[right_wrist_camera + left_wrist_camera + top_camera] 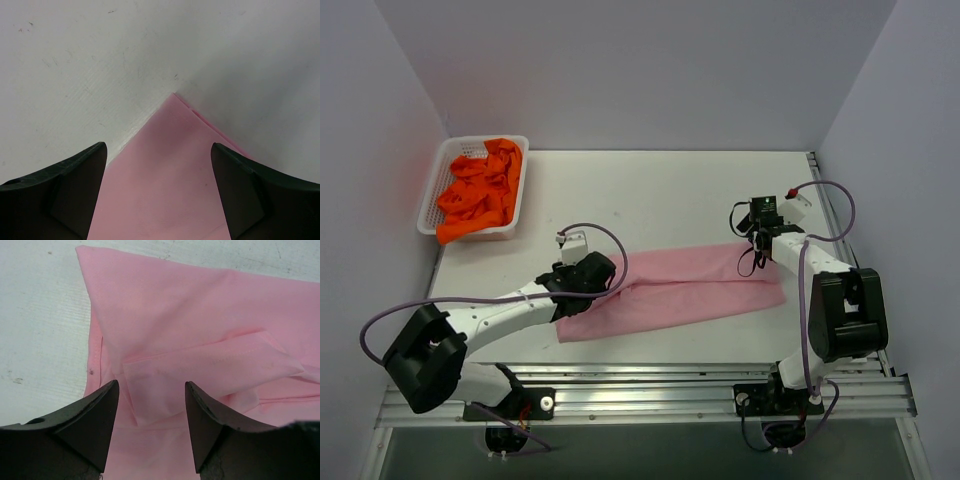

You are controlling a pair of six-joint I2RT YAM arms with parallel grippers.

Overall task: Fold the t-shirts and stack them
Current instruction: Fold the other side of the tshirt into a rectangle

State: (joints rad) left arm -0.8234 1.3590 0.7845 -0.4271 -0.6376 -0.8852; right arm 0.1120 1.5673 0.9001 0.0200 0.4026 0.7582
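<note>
The light pink t-shirt lies on the table as a long folded strip running left to right. My left gripper hovers over its left end, open; in the left wrist view the left gripper shows the pink t-shirt with a folded-in sleeve between the spread jaws. My right gripper is at the strip's right end, open; in the right wrist view the right gripper frames a layered corner of the pink t-shirt. Several orange t-shirts lie crumpled in the basket.
The white mesh basket stands at the back left corner of the white table. Grey walls close in the left, back and right sides. A metal rail runs along the near edge by the arm bases.
</note>
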